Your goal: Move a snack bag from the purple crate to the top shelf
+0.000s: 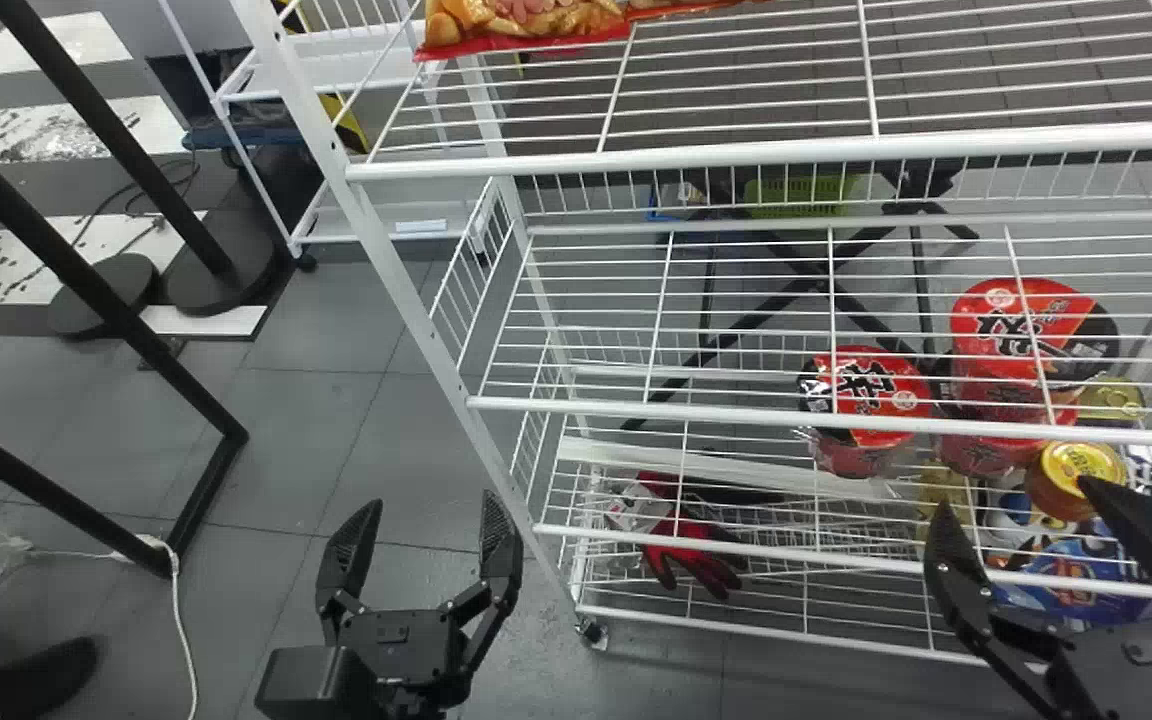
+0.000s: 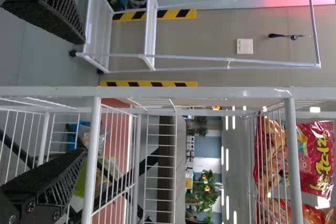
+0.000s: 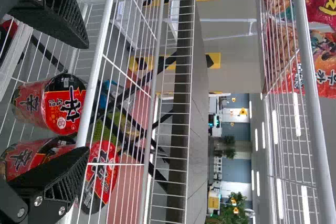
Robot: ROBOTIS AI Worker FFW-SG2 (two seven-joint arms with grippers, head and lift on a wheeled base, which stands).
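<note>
1. The left gripper (image 1: 433,502), left of the rack's front-left post (image 1: 401,275), had its fingers spread wide around nothing; the right gripper (image 1: 1014,498), before the rack's right part, was likewise wide and empty.
2. Red noodle cups (image 1: 876,385) sat below the middle shelf (image 1: 636,410), toward its right; a red glove (image 1: 701,555) lay low, near the left.
3. The top shelf's front rail (image 1: 696,155) ran between grippers and bag.
4. The snack bag (image 1: 526,22) was near that shelf's left edge, its red hem roughly parallel to the rail; its long axis could not be told.

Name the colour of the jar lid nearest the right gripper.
Yellow lid, best seen in the head view.
</note>
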